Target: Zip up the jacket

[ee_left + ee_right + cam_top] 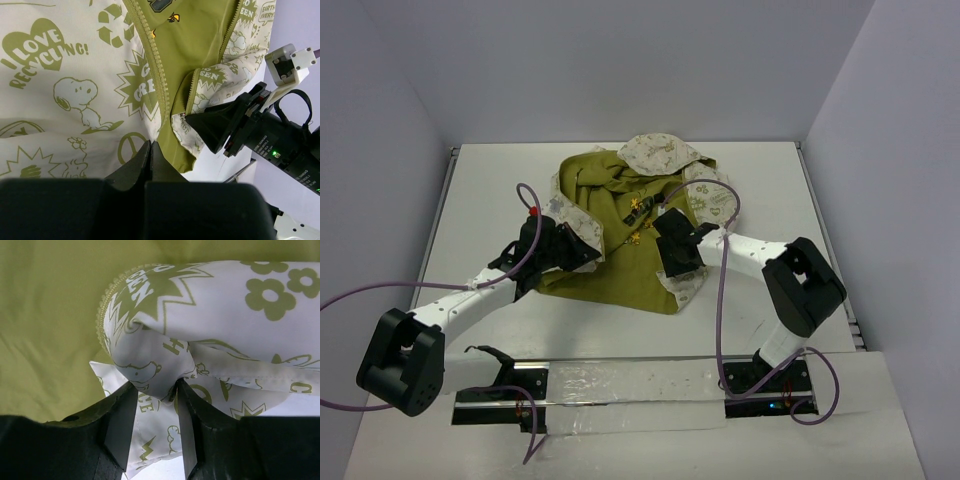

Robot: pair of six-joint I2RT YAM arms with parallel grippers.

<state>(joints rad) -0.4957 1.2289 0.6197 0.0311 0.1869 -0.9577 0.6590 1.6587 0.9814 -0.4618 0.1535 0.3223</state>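
Two pincers on jacket [620, 255], which lies open, green lining up, mid-counter [500, 200]. Left pincer [150, 150] clamped shut on hem beside zipper teeth [156, 65]. Right pincer [156, 385] half-closed round bunched corner of other front. Step: gripping both bottom ends. Next: bring ends together, line up teeth.

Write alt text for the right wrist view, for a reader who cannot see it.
The right gripper pinches a bunched fold of the jacket, cream cloth with olive print, between its two black fingers at the bottom of the frame. Behind it, a zipper edge curls over the plain olive lining.
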